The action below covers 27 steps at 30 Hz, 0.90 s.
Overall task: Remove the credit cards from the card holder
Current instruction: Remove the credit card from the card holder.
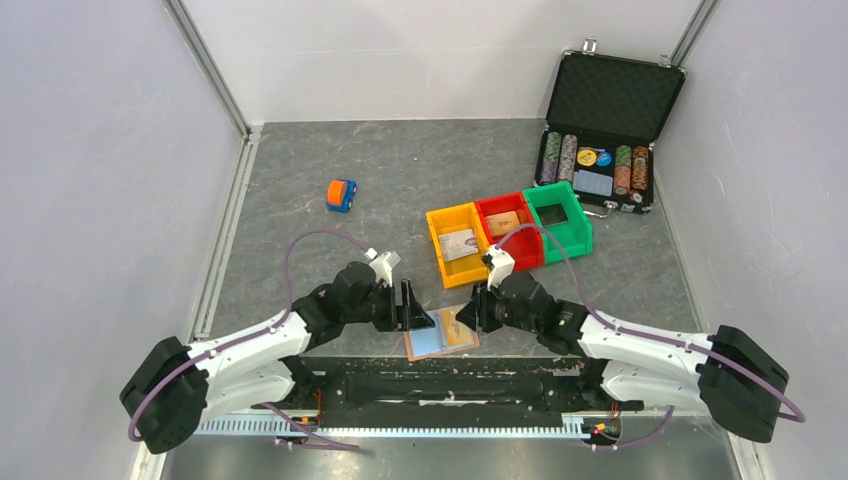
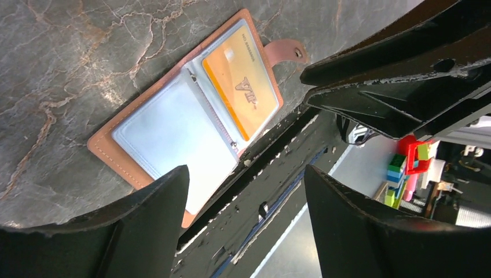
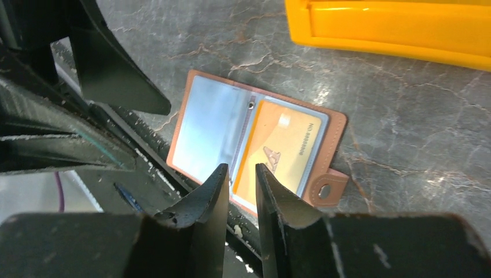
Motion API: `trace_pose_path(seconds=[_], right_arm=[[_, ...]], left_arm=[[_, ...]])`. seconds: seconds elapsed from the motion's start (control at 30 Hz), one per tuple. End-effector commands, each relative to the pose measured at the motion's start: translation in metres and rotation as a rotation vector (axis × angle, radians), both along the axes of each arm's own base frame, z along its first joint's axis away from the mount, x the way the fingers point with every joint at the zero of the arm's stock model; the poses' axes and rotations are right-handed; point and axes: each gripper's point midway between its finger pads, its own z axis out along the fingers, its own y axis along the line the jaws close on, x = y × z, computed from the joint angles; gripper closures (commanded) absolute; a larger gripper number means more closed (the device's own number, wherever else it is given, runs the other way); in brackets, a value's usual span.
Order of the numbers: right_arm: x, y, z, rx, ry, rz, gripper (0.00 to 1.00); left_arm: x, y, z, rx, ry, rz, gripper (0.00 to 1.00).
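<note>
One yellow-orange credit card (image 3: pixel 278 153) is sitting inside a clear pocket of the card holder (image 1: pixel 441 336), which is lying open and flat at the near edge of the bench (image 1: pixel 400 190), between the two arms. The right gripper (image 3: pixel 241 169) is hovering over the holder's far right corner, jaws only narrowly parted and gripping nothing, while the left gripper (image 2: pixel 246 174) is hanging wide apart and empty beside the vacant pocket. The extraction seems to be just starting: one gripper should be pinning the holder while the other is sliding the card out.
</note>
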Motion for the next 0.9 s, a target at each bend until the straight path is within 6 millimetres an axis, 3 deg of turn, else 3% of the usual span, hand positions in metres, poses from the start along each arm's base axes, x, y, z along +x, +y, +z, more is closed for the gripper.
trace_pose_path(seconds=[0.0,0.5,0.87], right_arm=[[0.014,-0.005,-0.004,-0.023,-0.038,-0.07,0.74],[0.003,-0.011,-0.043,-0.076,0.019,-0.046,0.69],[-0.005,-0.014,-0.057,-0.063,0.053,-0.041,0.75]], left_arm=[[0.007,-0.014,0.014,-0.112,-0.002,0.043,0.2],[0.009,-0.023,0.012,-0.209,0.053,0.089,0.21],[0.011,-0.03,-0.007,-0.179,0.078,0.091,0.26]])
